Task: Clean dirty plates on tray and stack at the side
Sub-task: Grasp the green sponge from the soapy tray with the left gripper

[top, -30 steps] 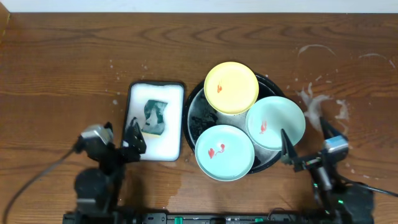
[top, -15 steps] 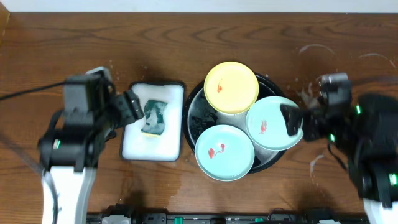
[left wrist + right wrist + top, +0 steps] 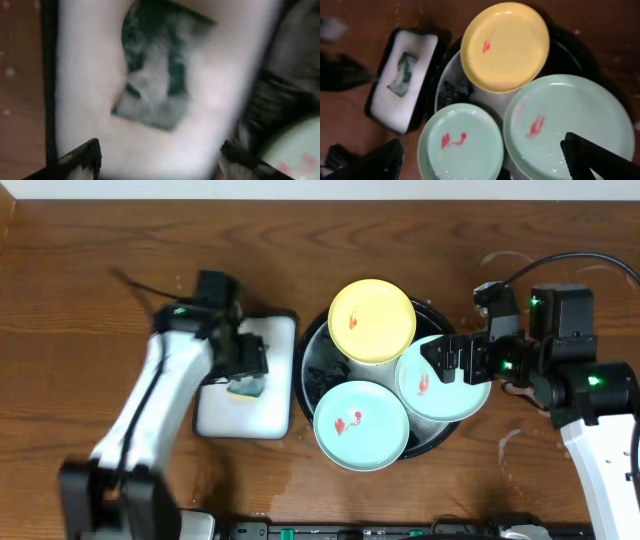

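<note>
On inspection, all three plates lay within the black tray point(image 3: 311, 342): the yellow plate point(image 3: 372, 320) at the far side, the right-hand mint plate point(image 3: 443, 380) and the near mint plate point(image 3: 361, 425), the latter overhanging the front rim. Each carried red goldfish decorations, which did not show whether it was clean. No plate stood on the soap-marked tabletop point(image 3: 505, 265) to the right of the tray. The left gripper point(image 3: 160, 165) was positioned over the white tray point(image 3: 85, 100), directly above the dark green sponge point(image 3: 157, 70) bedded in foam. Its jaws were spread wide to either side of the sponge and held nothing. The wrist view was blurred, and no contact with the sponge could be confirmed. The right gripper point(image 3: 447, 361) stood over the right-hand mint plate, jaws likewise wide apart and empty. It was not touching the plate. The step in hand was judged to be fetching the sponge, with washing not yet begun. The next move would call for the left gripper to lower squarely and close across the sponge, and for the right to secure a plate by its rim so that it does not slide on the wet tray under scrubbing.
</note>
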You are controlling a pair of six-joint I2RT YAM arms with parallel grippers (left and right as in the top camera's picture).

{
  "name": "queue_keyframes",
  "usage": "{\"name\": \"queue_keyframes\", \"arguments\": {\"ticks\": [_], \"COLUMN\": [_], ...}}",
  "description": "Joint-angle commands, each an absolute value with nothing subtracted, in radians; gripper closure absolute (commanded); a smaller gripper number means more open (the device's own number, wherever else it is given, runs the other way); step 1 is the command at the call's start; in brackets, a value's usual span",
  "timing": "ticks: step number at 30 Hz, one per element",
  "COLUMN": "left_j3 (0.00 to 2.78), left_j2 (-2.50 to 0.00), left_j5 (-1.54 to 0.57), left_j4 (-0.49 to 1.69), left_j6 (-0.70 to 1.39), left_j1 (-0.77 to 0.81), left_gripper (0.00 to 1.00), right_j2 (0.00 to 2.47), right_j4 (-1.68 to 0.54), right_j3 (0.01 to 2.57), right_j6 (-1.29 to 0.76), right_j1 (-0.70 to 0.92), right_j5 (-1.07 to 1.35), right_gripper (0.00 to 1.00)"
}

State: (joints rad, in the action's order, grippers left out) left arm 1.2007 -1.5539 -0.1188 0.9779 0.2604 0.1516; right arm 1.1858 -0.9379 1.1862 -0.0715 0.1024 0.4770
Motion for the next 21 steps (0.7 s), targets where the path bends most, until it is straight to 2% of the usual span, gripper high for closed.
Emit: {"name": "queue_keyframes", "arguments": {"ticks": [1,6,9,12,13,19,20,21], "left_j3": [1.182,1.182,1.182,1.182,1.182,1.242,1.259,1.271], "left_j2": [-1.728,-1.877,-1.951,-1.998,-2.007,-1.944,-1.919,-1.892], "left_j5": [0.038,0.038,0.038,0.037,0.037,0.035,0.035,0.035], "left_j4": [0.899,0.756,0.706,0.69,0.694,0.812,0.835,0.852], "left_j6": [0.226,0.168,0.169,0.17,0.169,0.173,0.173,0.173], "left_j1": [0.189,0.187,0.187,0.187,0.187,0.186,0.186,0.187], "left_gripper": [0.24,0.39,0.67,0.8,0.92,0.92,0.83,0.62], "right_j2": [1.187,1.187,1.187,1.187,1.187,1.187,1.187,1.187], "right_j4": [-0.954,-0.967,-0.968,-0.97,-0.971,-0.967,-0.963,-0.961], "right_j3": [1.208,1.208,1.208,1.208,1.208,1.208,1.208,1.208], "right_j6": [-0.081,-0.081,-0.081,-0.081,-0.081,-0.081,-0.081,-0.081], "right_j1": [0.113,0.113,0.113,0.113,0.113,0.113,0.113,0.113], "right_j5": [0.525,0.525,0.525,0.525,0.525,0.524,0.525,0.525], "right_gripper": [0.01,0.01,0.01,0.01,0.01,0.01,0.01,0.01]}}
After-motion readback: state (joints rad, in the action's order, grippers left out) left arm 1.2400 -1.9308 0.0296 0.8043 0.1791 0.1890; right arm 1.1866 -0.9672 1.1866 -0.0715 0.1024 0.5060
